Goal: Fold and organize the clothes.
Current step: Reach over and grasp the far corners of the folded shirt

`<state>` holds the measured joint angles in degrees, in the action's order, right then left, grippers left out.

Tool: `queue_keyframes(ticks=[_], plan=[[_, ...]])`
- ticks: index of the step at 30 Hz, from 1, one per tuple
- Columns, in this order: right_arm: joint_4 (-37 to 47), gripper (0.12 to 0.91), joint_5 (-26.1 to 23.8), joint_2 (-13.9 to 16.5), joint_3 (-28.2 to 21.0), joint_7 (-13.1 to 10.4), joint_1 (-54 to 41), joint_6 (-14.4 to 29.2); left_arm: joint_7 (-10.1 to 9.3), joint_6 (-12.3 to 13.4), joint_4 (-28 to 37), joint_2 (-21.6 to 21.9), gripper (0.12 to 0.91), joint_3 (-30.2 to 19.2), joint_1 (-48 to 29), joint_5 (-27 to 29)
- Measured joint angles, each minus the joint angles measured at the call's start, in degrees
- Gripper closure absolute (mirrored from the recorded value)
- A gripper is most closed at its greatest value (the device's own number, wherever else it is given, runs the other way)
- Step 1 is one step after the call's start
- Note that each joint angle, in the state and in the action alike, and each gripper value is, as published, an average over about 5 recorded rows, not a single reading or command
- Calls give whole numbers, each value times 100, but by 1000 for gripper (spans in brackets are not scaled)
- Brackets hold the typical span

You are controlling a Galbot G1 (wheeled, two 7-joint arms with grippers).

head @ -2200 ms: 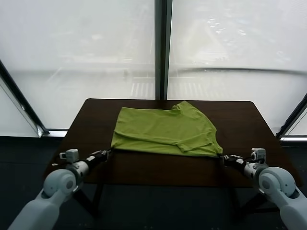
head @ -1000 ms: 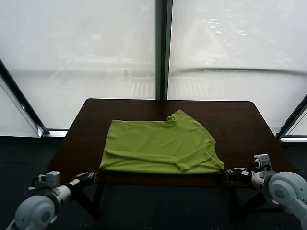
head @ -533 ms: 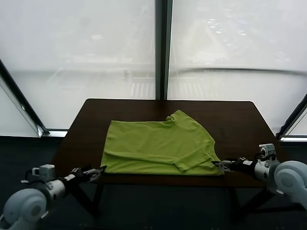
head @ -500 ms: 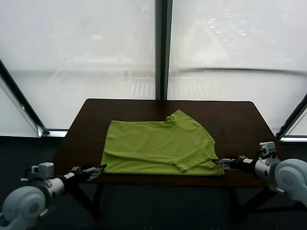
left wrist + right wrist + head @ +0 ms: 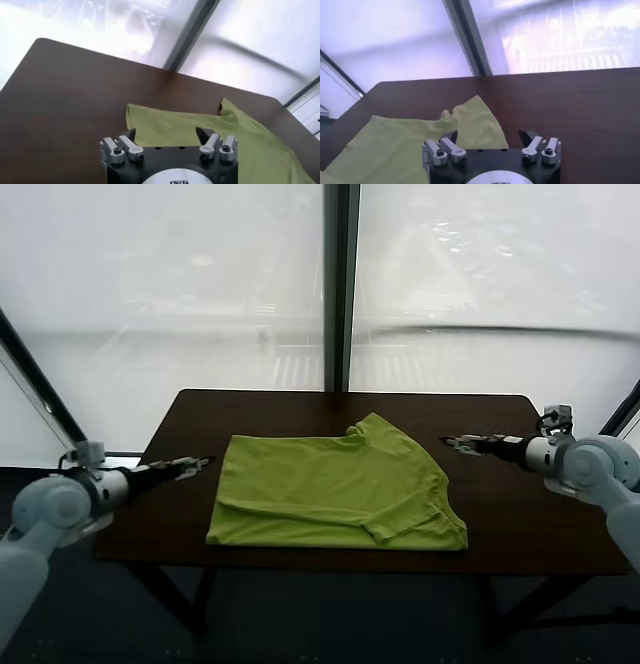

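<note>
T-shirt [image 5: 335, 492]: flat mid-worktop [image 5: 500, 514], hem at near edge | left gripper [image 5: 196, 465], right gripper [image 5: 455, 443]: both released, empty and open, lifted from near corners to shoulder level | next fold likely

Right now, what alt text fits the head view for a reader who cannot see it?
A lime-green T-shirt lies partly folded on a dark table before tall windows. The left claw and right claw, both open, hover beside its far corners, clear of the cloth.
</note>
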<state>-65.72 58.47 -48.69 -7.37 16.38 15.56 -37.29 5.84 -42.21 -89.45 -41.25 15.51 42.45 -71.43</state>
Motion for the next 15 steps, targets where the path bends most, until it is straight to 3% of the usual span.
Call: queue_keyframes(ticks=[6, 15], plan=[[806, 118, -623, -492, -203, 327, -336, 345, 479, 1, 931, -430, 123, -672, -845, 515], [1499, 118, -1004, -1000, -267, 419, -435, 473, 1119, 2, 2043, -978, 123, -1219, -1588, 1261]])
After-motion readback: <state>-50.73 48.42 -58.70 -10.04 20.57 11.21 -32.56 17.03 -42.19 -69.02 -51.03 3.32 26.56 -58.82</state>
